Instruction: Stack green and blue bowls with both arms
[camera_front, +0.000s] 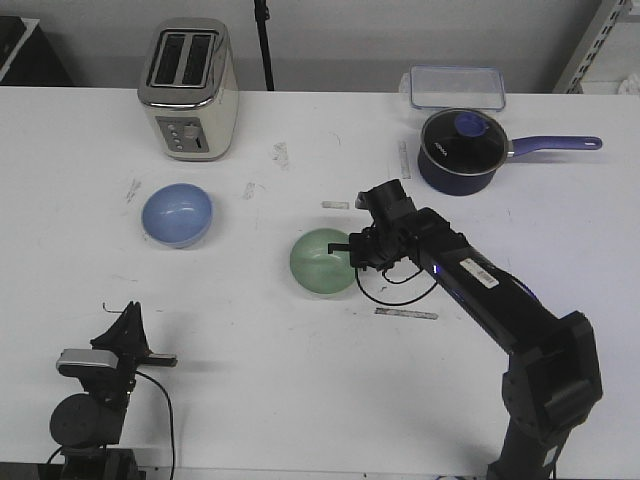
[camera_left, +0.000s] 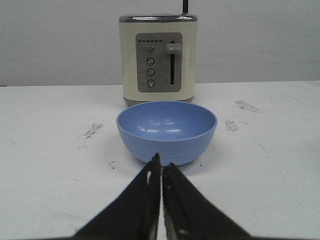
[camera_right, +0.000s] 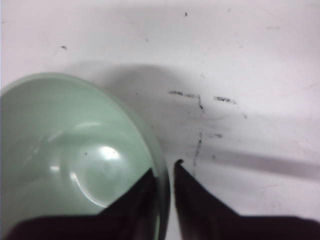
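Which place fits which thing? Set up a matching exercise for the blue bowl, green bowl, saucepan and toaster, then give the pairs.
Things:
1. blue bowl
2. green bowl
3. saucepan
4. toaster

Places:
A. far left of the table
B. right gripper straddles its rim
C. in front of the toaster
D. far right, beside a clear container

Pairs: 1-C, 2-B, 3-D, 4-A

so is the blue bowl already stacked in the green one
No, the blue bowl sits alone on the table near the toaster, apart from the green bowl.
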